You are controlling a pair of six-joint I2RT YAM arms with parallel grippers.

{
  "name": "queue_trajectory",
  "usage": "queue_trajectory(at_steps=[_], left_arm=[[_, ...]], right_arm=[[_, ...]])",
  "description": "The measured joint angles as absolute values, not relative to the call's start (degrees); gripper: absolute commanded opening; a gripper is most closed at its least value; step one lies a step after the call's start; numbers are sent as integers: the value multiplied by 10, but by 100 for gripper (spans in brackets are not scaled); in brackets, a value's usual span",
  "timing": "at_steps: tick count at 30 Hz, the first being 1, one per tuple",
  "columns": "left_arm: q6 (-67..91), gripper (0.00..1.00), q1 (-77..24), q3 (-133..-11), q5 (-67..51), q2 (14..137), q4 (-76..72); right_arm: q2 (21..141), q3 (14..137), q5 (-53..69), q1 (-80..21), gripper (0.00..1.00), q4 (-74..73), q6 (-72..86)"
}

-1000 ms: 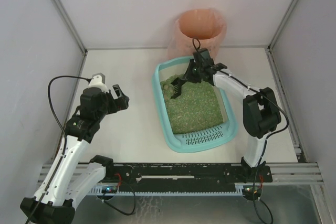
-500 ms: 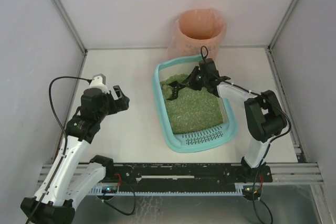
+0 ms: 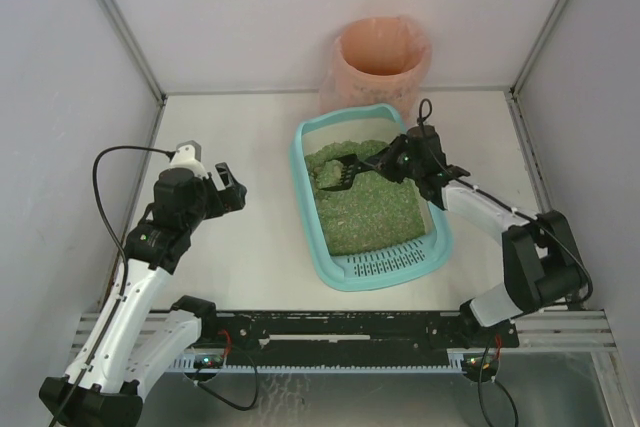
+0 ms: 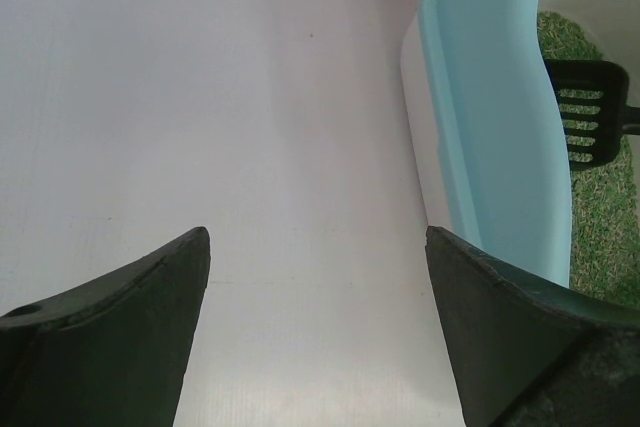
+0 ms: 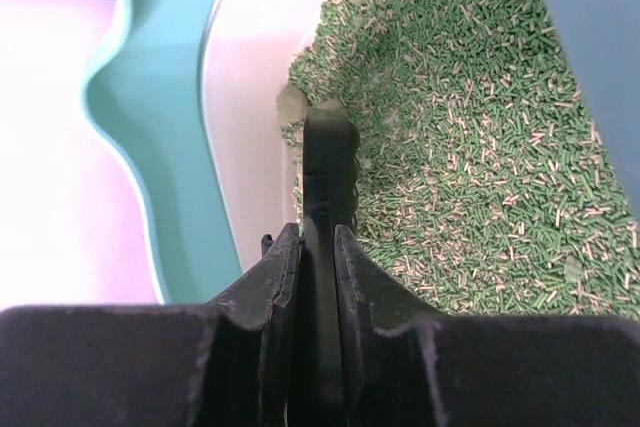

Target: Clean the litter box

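The light-teal litter box [image 3: 304,209] lies in the middle of the table, filled with green granular litter [image 3: 365,209], its slotted grate end [image 3: 388,264] toward me. My right gripper [image 3: 396,164] is shut on the handle of a small black slotted scoop [image 3: 340,177], whose head hangs over the litter at the box's far left. In the right wrist view the scoop [image 5: 328,162] stands edge-on between the fingers [image 5: 275,277], near grey-green clumps [image 5: 292,104] by the box wall [image 5: 160,127]. My left gripper [image 3: 226,190] is open over bare table, left of the box [image 4: 500,147].
A round bin lined with a pink bag [image 3: 381,59] stands just behind the litter box at the back wall. Grey walls close in the table on three sides. A black rail [image 3: 340,327] runs along the near edge.
My right arm has drawn back toward the right and nearer, the scoop's head staying over the litter at the box's far left. The left arm has not moved.
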State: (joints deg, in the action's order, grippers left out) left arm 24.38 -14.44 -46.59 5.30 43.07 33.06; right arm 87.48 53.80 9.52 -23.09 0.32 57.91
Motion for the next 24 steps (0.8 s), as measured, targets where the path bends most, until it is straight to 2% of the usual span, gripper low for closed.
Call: queue_trajectory(at_steps=[10,18,24], left_arm=[[244,92,-144,-466,53,431,331],[244,92,-144,-466,53,431,331],[244,92,-144,-466,51,431,329]], right_arm=[[736,459,110,-186,0,7,581],[589,306,229,-79,0,126,626],[545,241,305,-48,0,196,693]])
